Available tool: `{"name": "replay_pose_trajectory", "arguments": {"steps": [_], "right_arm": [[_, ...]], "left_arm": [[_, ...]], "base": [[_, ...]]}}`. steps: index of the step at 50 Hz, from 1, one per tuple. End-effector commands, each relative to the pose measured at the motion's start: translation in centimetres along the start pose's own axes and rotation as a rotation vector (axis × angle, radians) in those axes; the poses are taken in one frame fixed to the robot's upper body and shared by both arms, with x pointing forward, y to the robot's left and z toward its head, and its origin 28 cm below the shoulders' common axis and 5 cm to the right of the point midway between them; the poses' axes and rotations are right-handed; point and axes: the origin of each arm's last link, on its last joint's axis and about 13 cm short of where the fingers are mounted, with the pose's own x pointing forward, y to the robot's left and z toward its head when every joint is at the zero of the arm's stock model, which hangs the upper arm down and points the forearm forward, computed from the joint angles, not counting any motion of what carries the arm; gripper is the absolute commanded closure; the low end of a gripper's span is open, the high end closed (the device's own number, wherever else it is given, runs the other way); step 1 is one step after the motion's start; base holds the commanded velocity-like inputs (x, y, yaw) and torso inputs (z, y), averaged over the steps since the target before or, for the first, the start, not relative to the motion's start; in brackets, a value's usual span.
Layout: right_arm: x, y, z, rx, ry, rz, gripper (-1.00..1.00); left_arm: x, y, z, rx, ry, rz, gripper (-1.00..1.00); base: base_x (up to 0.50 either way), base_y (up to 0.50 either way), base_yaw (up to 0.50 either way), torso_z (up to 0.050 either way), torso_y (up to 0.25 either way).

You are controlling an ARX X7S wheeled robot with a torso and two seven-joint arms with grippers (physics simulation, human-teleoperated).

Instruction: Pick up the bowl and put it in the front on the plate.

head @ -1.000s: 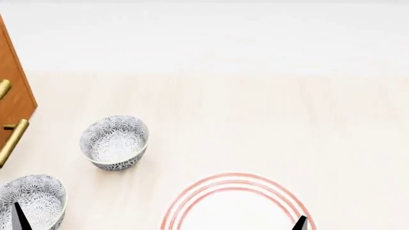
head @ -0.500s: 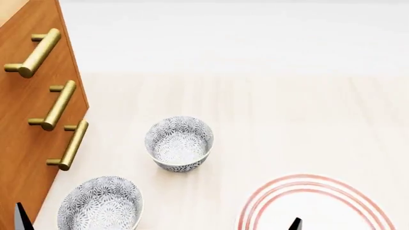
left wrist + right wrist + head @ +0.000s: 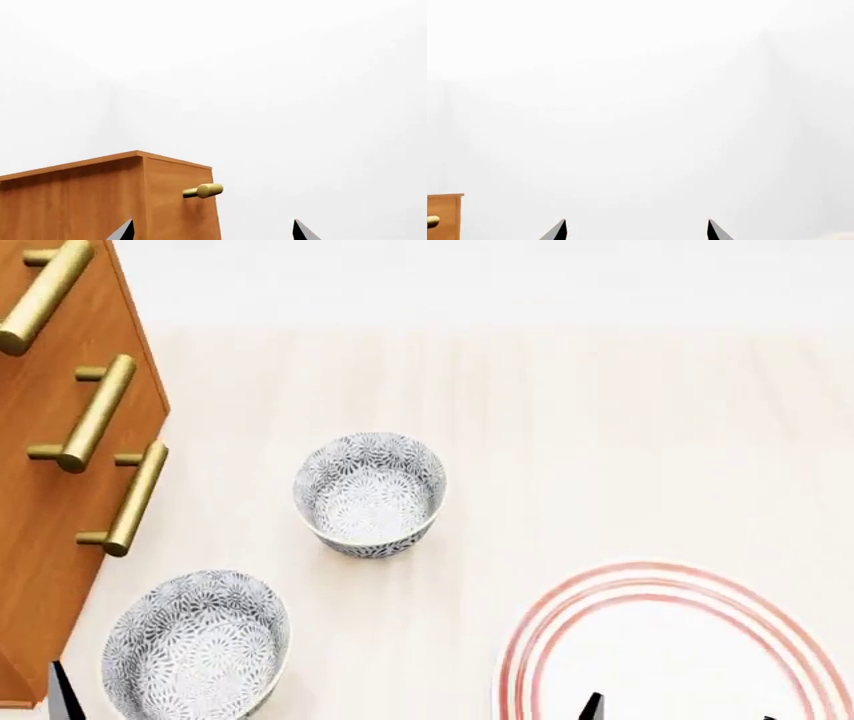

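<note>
Everything is sliding up the head view as the camera tips. Both bowls are standing untouched: the bowl [image 3: 196,644] lower left, another bowl [image 3: 370,492] mid-frame, the plate [image 3: 561,630] lower right (empty). Left gripper [image 3: 212,233] and right gripper [image 3: 636,231] are showing spread, empty tips; nothing is done yet.
</note>
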Motion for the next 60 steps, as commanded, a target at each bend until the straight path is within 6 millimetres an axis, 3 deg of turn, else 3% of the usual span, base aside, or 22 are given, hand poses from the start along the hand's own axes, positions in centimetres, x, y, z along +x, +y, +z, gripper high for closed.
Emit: {"name": "replay_pose_trajectory", "arguments": {"steps": [1,14,21,32,40,43,47,49,56,60], "right_arm": [[0.1,0.0,-0.1,-0.024,0.005,0.009,-1.0],[0.4,0.1,-0.1,-0.037,0.009,0.022,-1.0],[2.2,0.3,0.1,-0.059,0.001,0.023,-1.0],[7.0,1.1,-1.0,-0.119,0.218,0.107,-1.0],[10.4,1.7,-3.5,-0.179,0.596,0.206,-1.0],[12.8,2.2,-3.9,-0.172,0.775,0.195,-1.0],[15.9,2.9,-4.0,-0.224,0.83,0.208,-1.0],[17.7,3.2,-4.1,-0.155,0.841,0.192,-1.0],[20.9,4.4,-4.9,-0.025,0.99,0.177,-1.0],[23.0,4.9,-5.0,0.006,0.985,0.143,-1.0]], "left_arm": [[0.1,-0.1,0.2,0.022,-0.024,-0.009,-1.0],[-0.1,-0.1,0.4,0.009,-0.065,-0.016,-1.0],[-0.2,-0.1,0.8,0.008,-0.092,-0.015,-1.0],[-0.3,-0.1,0.7,-0.006,-0.089,-0.015,-1.0],[-0.6,-0.3,0.3,-0.017,-0.065,-0.03,-1.0],[-0.6,-0.3,0.2,-0.021,-0.054,-0.032,-1.0],[-0.6,-0.4,0.1,-0.027,-0.04,-0.038,-1.0],[-0.7,-0.4,0.0,-0.033,-0.032,-0.041,-1.0],[-0.7,-0.5,-0.2,-0.037,-0.016,-0.047,-1.0],[-0.8,-0.5,-0.3,-0.036,-0.008,-0.05,-1.0]], "base": [[0.0,0.0,0.0,0.0,-0.25],[0.0,0.0,0.0,0.0,-0.099],[0.0,0.0,0.0,0.0,0.0],[0.0,0.0,0.0,0.0,0.0],[0.0,0.0,0.0,0.0,0.0],[0.0,0.0,0.0,0.0,0.0],[0.0,0.0,0.0,0.0,0.0],[0.0,0.0,0.0,0.0,0.0],[0.0,0.0,0.0,0.0,0.0],[0.0,0.0,0.0,0.0,0.0]]}}
